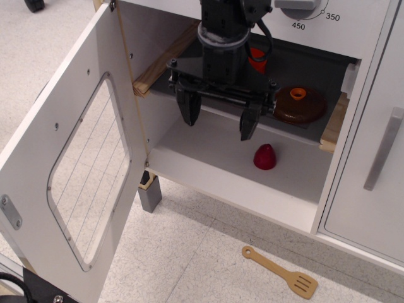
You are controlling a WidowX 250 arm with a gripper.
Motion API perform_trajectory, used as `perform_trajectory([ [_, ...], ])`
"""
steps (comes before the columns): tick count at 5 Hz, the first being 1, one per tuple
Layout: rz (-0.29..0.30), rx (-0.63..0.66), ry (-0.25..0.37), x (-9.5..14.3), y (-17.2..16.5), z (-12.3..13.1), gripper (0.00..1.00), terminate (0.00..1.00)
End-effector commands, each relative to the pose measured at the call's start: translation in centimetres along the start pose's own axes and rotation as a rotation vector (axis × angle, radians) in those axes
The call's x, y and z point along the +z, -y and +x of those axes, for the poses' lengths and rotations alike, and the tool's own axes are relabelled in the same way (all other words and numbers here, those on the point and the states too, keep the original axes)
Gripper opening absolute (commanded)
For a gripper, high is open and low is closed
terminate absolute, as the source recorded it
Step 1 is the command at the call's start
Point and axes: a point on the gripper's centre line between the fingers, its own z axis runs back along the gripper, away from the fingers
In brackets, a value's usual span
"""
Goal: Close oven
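— Observation.image view: where does the oven (252, 170) stand?
— It fills the middle of the frame, a white toy-kitchen box with its cavity exposed. Its door (69, 170) hangs swung wide to the left, the rounded window with thin wires facing the camera.

— What lies inside?
— A dark grey shelf (315, 69) runs across the upper part of the cavity. On it sits a brown lid with an orange knob (299, 103), toward the right, and something red-orange (255, 60) shows behind the arm. On the white oven floor below lies a small red rounded object (264, 156).

— And the end effector?
— The end effector (219, 120) hangs in front of the cavity, pointing down, its two black fingers (188, 108) spread apart with nothing between them.

— Anything around the oven?
— To the right, a plain white cabinet door with a vertical grey handle (382, 149). Above, a dial (300, 7) marked 450 and 350. On the speckled floor in front lies a wooden spatula (281, 273).
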Motion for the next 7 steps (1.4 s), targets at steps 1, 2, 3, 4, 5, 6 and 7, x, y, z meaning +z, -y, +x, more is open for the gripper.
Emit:
perform_trajectory([
  [1,0.009,0.024,0.097,4.7,-6.8,-0.9,1.00,0.00],
  [2,0.031,0.042,0.124,6.2,-11.2,-1.1,1.00,0.00],
  [3,0.073,0.059,0.135,6.6,-14.7,-1.0,1.00,0.00],
  [4,0.063,0.106,0.030,5.0,-16.2,-0.5,1.00,0.00],
  [5,0.018,0.126,0.024,2.9,-15.6,-0.2,1.00,0.00],
  [6,-0.003,0.153,-0.002,1.2,-14.4,0.1,1.00,0.00],
  [7,-0.019,0.187,-0.025,-0.1,-12.7,0.3,1.00,0.00],
])
